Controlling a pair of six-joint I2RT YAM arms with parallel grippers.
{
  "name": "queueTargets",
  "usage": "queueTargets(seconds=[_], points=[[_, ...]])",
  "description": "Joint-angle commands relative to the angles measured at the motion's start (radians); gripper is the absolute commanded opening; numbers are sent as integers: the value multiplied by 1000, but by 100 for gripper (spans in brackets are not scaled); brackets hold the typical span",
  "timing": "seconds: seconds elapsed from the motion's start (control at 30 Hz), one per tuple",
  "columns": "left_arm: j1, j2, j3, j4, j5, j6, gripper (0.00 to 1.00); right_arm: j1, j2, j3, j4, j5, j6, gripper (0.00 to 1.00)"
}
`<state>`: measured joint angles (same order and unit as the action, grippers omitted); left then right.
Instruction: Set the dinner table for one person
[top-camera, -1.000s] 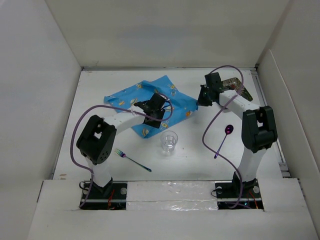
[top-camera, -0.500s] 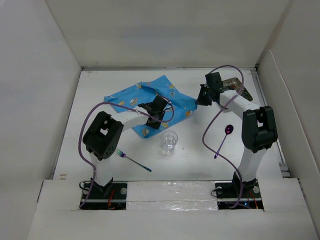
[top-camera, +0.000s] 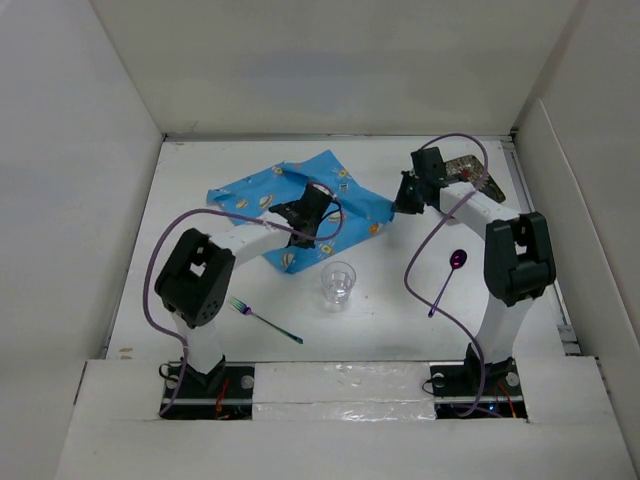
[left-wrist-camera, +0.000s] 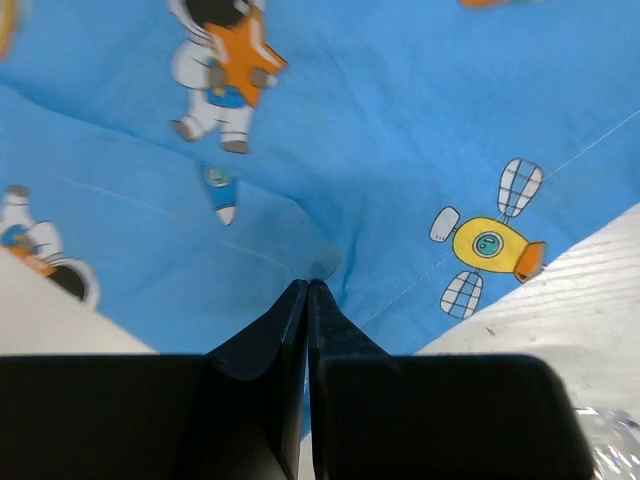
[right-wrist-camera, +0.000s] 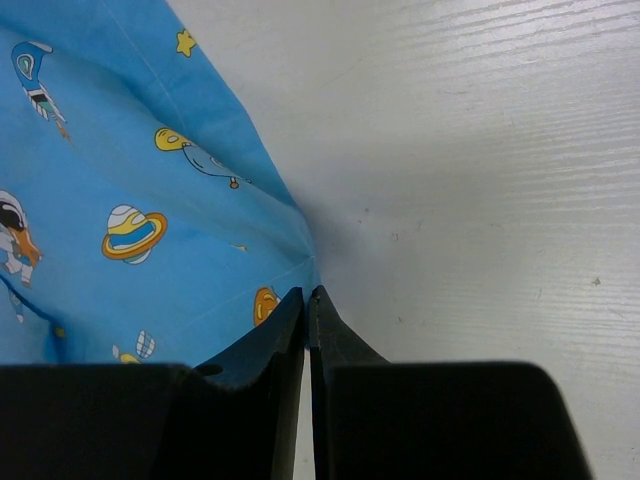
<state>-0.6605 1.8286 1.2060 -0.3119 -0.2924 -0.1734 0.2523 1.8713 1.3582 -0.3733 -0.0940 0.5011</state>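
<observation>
A fork (top-camera: 265, 321), clear cup (top-camera: 338, 284) and spoon (top-camera: 446, 281) were laid nearest on the white surface (top-camera: 200, 165), which spanned the walled floor. Beyond, the blue placemat (top-camera: 250, 200) was skewed, 1 corner pointing far, pinched mid-cloth by the closed left fingers (left-wrist-camera: 288, 315) and at its right edge by the closed right fingers (right-wrist-camera: 286, 322).

Space-print placemat (top-camera: 255, 205): soft blue cloth, matt, creased, with a fine stitched seam line near its edge. Dinner table (top-camera: 380, 310): matt white surface with faint streaky grain and a few small specks. Cup (top-camera: 338, 285): clear and shiny, apparently thin plastic. Fork (top-camera: 265, 321) and spoon (top-camera: 446, 287): polished metal with an iridescent purple-blue sheen. Left gripper (left-wrist-camera: 308, 290) and right gripper (right-wrist-camera: 306, 295): smooth matt black plastic. Enclosure walls (top-camera: 330, 70): plain matt white panels.
</observation>
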Motion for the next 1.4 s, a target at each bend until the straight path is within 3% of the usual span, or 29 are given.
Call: queueTargets(seconds=[0.0,0.1,0.37,0.53,0.73,0.93,1.0,1.17,1.37], points=[[33,-188,23,-6,-67,-63,0,-12,-70,-5,14,25,10,11],[65,-313,-2,-7,-73,-135,0,-12,-121,-34,11,60,-2,12],[166,-632,-99,-24,-129,-285,0,-12,-227,-129,-22,39,-38,51],[186,-715,-46,-39,-206,-301,0,28,-268,-203,-41,30,-32,60],[187,-778,-65,-49,-209,-298,0,19,-218,-254,109,-102,53,70],[187,-792,-98,-53,-192,-293,0,28,-88,-206,151,-132,151,68],[187,-801,-100,-46,-191,-285,0,39,-118,-227,134,-6,189,63],[187,-807,-109,-39,-176,-278,0,50,-107,-191,9,192,185,63],[187,-819,-118,-13,-159,-267,0,79,-104,-226,-44,237,214,57]])
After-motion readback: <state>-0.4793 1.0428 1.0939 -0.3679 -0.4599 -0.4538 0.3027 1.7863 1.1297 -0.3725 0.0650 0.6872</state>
